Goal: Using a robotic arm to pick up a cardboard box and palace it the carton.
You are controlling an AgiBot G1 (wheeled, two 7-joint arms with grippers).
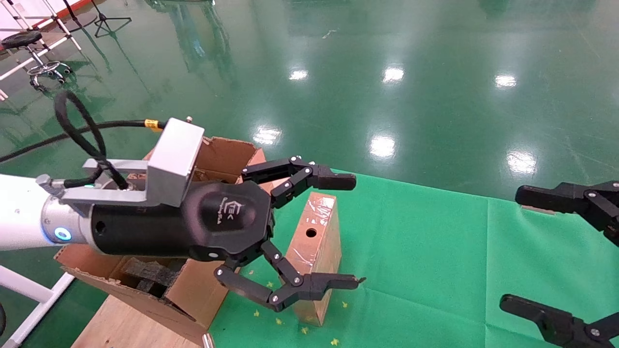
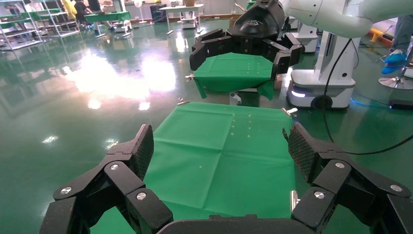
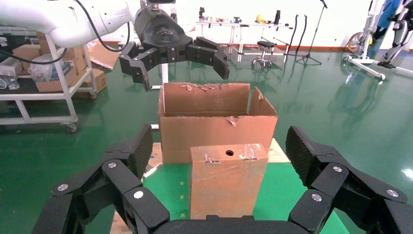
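The cardboard box point(image 1: 314, 246), narrow, brown and taped with a round hole, stands upright on the green cloth point(image 1: 435, 251); it also shows in the right wrist view point(image 3: 226, 183). The carton point(image 1: 217, 154) with torn flaps stands just behind it to the left, with black foam point(image 1: 150, 275) inside, and shows in the right wrist view point(image 3: 214, 129). The robotic arm's left gripper point(image 1: 349, 230) is open and empty, hovering higher than the box, as the right wrist view point(image 3: 182, 70) shows. The left wrist view shows no box between its fingers point(image 2: 141, 146). My right gripper point(image 1: 527, 251) is open and empty at the right edge.
The carton rests on a bare wooden board point(image 1: 125, 319) at the table's left end. Small yellow specks lie on the cloth near the box. A stool point(image 1: 29, 48) and stands are on the green floor far back left. The right gripper shows far off in the left wrist view point(image 2: 236, 63).
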